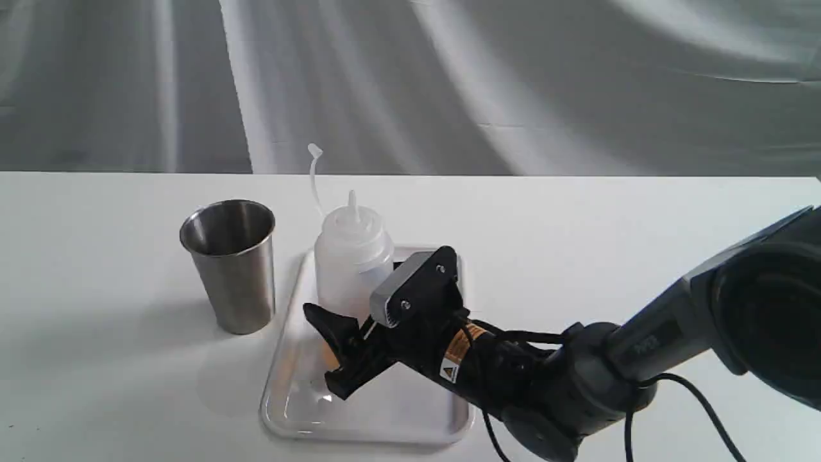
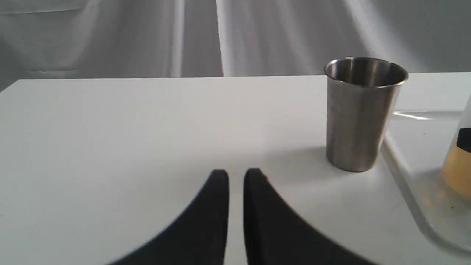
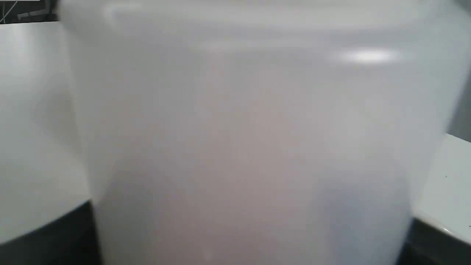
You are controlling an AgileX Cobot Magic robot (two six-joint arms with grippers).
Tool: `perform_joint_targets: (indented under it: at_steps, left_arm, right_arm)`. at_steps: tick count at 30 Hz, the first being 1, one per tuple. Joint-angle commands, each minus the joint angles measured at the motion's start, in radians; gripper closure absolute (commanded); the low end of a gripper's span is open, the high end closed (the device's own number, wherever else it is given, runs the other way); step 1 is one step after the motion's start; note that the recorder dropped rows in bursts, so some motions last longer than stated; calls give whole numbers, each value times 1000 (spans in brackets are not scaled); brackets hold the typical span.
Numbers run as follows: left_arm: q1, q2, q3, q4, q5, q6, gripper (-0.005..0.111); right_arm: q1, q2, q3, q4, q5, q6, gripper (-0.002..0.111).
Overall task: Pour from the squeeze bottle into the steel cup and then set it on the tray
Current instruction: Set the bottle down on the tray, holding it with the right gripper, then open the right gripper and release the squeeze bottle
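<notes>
Grey draped cloth (image 1: 449, 83) hangs behind a plain white worktop (image 1: 641, 256) that carries everything. Largest in the exterior view is the dark grey right arm (image 1: 641, 346), which reaches in low from the right edge and slopes down toward the middle, its wrist rolled so that the black right claw (image 1: 337, 340) meets its target from the side. Beneath it lies the flat glossy white rectangular tray (image 1: 385, 417) with rounded corners and a low rim. The translucent whitish squeeze bottle (image 1: 351, 256) stands upright on the tray's far left part, nozzle up and thin cap strap curling above it. The right claw pinches its lower body, one finger crossing in front and the other hidden behind. Just beside the tray's left edge, on the worktop, the brushed steel cup (image 1: 234, 269) stands upright, tapered toward its base and apart from the bottle. The right wrist view adds only a blurred wall of whitish plastic with dark fingers (image 3: 48, 235) against both its sides. The left wrist view alone shows the black left claw (image 2: 237, 173), low over bare worktop apart from the cup, its fingers pressed almost together with a thin slit between and nothing held. It also shows amber liquid (image 2: 456, 173) in the bottle's base.
</notes>
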Motion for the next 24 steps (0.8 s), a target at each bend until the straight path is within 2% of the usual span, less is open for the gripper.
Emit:
perform_joint_targets:
  at_steps: [1,6,10,15,24]
  left_arm:
    - [-8,-3,4,-3,-9,-4,98]
    - [-8,-3,4,-3,-9,-4,98]
    - [-8,-3,4,-3,-9,-2,98]
    - [-8,-3,4,-3,-9,-2,98]
    - [-8,-3,4,-3,-9,-4,98]
  right_arm:
    - [-1,6,-2,-6,19,1,56]
    - [-1,6,-2,-6,30,7,24]
    - [-1,6,-2,-6,67,9,12]
    - [-1,4,-2,-9,72,9,5]
    - [-1,-20,28,-9,61,16,3]
